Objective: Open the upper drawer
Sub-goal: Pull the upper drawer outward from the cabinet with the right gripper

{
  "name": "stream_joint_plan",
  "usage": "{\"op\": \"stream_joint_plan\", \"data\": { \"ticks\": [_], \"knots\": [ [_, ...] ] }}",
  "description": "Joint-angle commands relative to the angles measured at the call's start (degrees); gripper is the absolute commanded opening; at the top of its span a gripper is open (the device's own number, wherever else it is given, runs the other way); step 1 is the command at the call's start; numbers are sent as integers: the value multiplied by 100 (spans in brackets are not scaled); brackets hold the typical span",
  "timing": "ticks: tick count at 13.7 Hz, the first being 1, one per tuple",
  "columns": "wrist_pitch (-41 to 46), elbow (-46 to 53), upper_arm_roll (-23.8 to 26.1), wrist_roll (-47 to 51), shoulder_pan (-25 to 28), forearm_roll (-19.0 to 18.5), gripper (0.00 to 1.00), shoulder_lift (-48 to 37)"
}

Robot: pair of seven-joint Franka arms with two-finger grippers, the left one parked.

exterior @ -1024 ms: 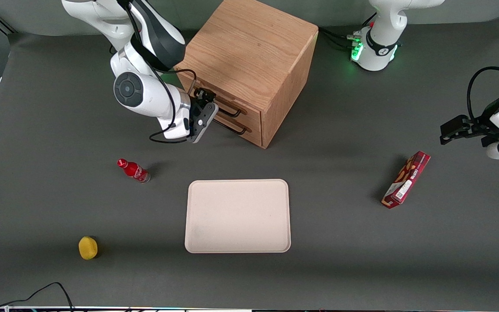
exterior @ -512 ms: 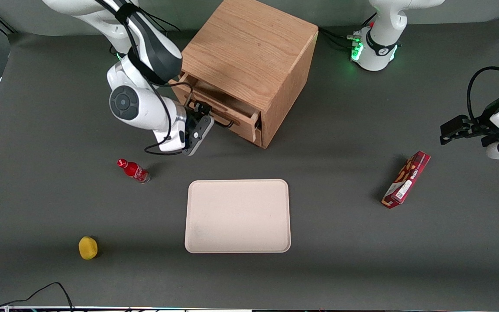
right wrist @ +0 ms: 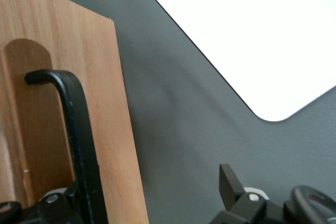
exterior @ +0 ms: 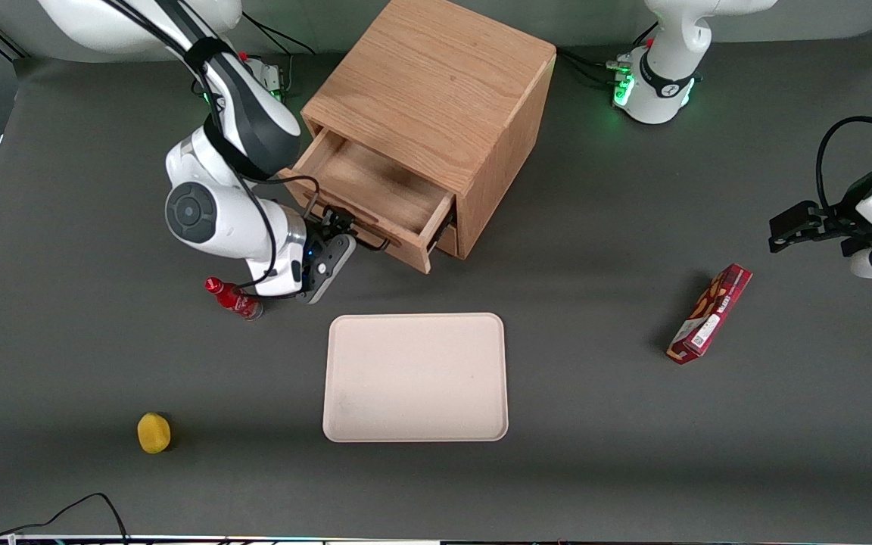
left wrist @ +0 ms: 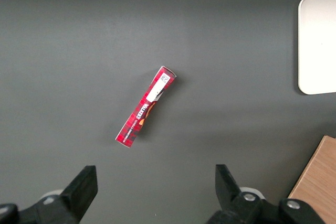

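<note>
The wooden cabinet (exterior: pixel 436 83) stands at the back of the table. Its upper drawer (exterior: pixel 375 185) is pulled well out, and its light oak inside shows empty. The drawer's black bar handle (exterior: pixel 366 238) is on the front panel, facing the front camera. My right gripper (exterior: pixel 336 229) is at the handle's end toward the working arm. In the right wrist view the handle (right wrist: pixel 79 145) runs close beside one finger, the other fingertip (right wrist: pixel 229 183) stands far off, and the gripper (right wrist: pixel 142 203) is open. The lower drawer is mostly hidden under the upper one.
A small red bottle (exterior: pixel 233 297) stands right beside my wrist, nearer the front camera. A beige tray (exterior: pixel 415 376) lies in front of the cabinet and shows in the right wrist view (right wrist: pixel 252 35). A yellow object (exterior: pixel 154 432) lies near the front edge. A red box (exterior: pixel 711 312) lies toward the parked arm's end.
The upper drawer has slid from closed to well out, toward the front camera. My gripper moved with the handle and now sits next to the red bottle.
</note>
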State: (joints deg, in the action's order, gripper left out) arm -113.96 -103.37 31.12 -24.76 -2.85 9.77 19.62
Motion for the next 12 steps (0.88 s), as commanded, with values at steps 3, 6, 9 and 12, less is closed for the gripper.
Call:
{"op": "stream_joint_plan", "data": {
  "ticks": [3,6,9,12],
  "knots": [
    [480,668,-194,-335,13,-177,100,349],
    [480,695,-396,-600,22,-168,100,376],
    [550,888,-423,-688,22,-194,100,525],
    [787,1300,-502,-706,22,-414,100,753]
  ]
}}
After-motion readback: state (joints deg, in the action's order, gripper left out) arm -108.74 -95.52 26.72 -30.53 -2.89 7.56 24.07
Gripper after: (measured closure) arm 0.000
